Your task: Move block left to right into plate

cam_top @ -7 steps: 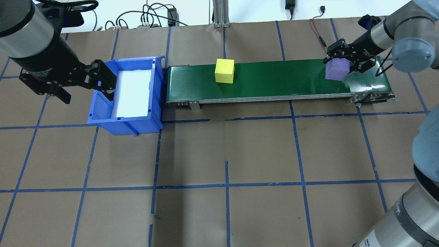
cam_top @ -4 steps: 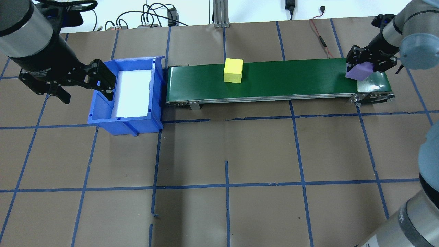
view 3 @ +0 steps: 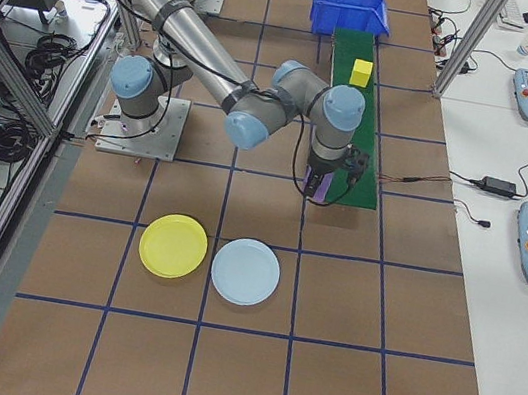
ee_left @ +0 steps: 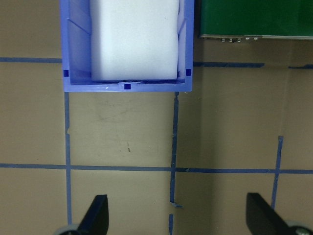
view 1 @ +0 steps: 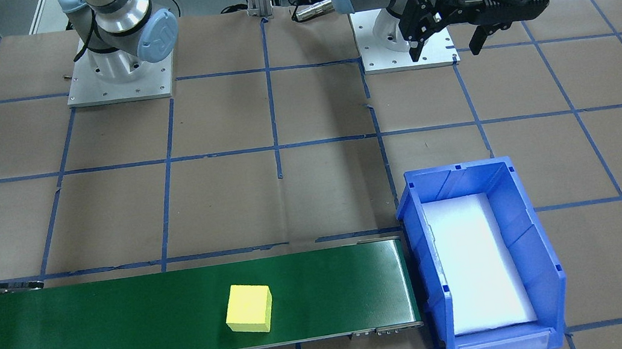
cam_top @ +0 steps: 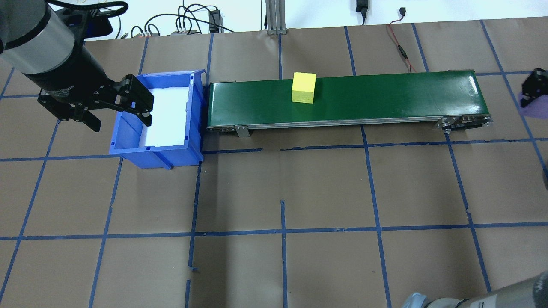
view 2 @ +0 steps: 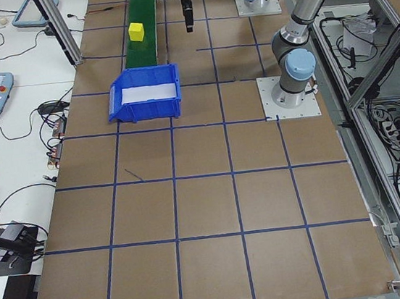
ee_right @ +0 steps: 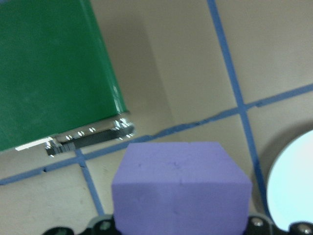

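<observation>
We see a worktop (cam_top: pixel 282 179) covered in brown paper and crossed by blue tape lines. A green conveyor belt (cam_top: pixel 364 98) lies on it, with a yellow cube (cam_top: pixel 303 87) riding on the belt. Touching the belt's one end stands a blue bin (cam_top: pixel 158 115). Beyond the belt's other end lie a yellow plate (view 3: pixel 173 245) and, just beside it, a pale blue plate (view 3: pixel 245 272).

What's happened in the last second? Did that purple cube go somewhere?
The right gripper, shut on the purple cube, carried it off the conveyor belt's end, to the right. The yellow cube rode along the belt toward that end. The left gripper shifted slightly, open by the blue bin.
</observation>
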Tool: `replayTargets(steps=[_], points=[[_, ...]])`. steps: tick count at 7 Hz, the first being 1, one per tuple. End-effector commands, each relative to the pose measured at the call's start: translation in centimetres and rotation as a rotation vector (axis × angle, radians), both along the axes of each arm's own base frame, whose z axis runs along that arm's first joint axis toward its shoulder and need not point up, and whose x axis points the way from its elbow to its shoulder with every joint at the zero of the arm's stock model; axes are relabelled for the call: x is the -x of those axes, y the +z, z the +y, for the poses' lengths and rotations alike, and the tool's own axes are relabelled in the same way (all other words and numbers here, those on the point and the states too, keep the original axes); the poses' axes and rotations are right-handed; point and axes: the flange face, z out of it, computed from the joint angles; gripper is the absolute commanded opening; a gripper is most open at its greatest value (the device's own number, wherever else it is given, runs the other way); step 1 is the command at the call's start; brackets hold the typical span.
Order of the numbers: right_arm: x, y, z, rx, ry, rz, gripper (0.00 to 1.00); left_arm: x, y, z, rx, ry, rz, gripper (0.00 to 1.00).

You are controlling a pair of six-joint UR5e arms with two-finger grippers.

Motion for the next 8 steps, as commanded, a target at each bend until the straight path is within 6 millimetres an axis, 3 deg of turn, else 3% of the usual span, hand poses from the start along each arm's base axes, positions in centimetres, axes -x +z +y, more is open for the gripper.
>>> replayTargets(steps=[1, 3, 4, 5, 6, 7, 8], points=[[9.7, -1.8, 8.0, -0.041, 0.069, 0.028, 0.13, -0.2, 0.2, -0.1, 0.009, -0.016, 0.003, 1.0], [15.3, -7.4, 13.8, -0.061, 0.097, -0.002, 0.19, 0.1, 0.8, 0.3, 0.019, -0.065, 0.001, 1.0], [16.9, -9.5, 13.8, -0.033, 0.093, 0.027, 0.32, 0.5, 1.0, 1.1, 0.021, -0.09, 0.0, 1.0], [17.3, -11.2, 13.5, -0.026, 0.092, 0.003, 0.6, 0.4, 2.3, 1.6, 0.047, -0.086, 0.001, 1.0], [17.5, -11.2, 12.9, 0.027, 0.094, 0.014, 0.9, 0.4, 2.8, 2.8, 0.033, -0.087, -0.007, 1.0], [17.5, -11.0, 12.9, 0.03, 0.091, 0.018, 1.0, 0.3, 3.7, 3.4, 0.045, -0.087, -0.01, 1.0], [17.4, -11.3, 12.6, 0.041, 0.09, 0.008, 1.0, 0.4, 3.7, 3.4, 0.046, -0.089, -0.001, 1.0]])
